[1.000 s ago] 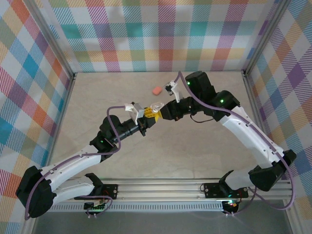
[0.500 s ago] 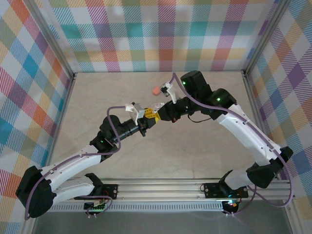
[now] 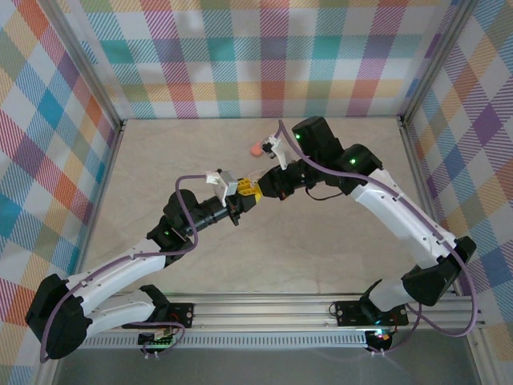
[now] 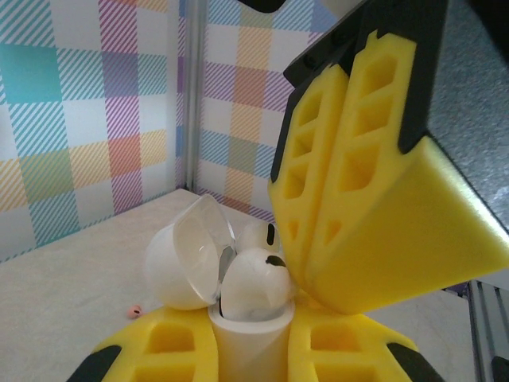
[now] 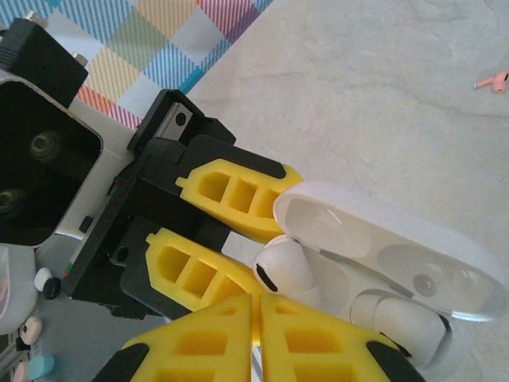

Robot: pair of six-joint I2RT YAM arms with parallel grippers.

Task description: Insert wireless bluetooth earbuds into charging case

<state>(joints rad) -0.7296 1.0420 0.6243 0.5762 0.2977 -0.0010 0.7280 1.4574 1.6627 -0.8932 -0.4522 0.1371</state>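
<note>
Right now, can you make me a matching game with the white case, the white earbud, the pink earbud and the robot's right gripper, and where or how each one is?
Things
1. white case
2. white earbud
3. pink earbud
4. right gripper

Place or state
A. lying loose on the table
B. shut, tips right by the case
C. lid open, clamped in the left gripper
D. sitting in the case

Pairs: 1-C, 2-D, 3-A, 4-B.

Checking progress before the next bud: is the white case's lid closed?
No, the lid of the white case stands open, a white earbud sitting in it.
</note>
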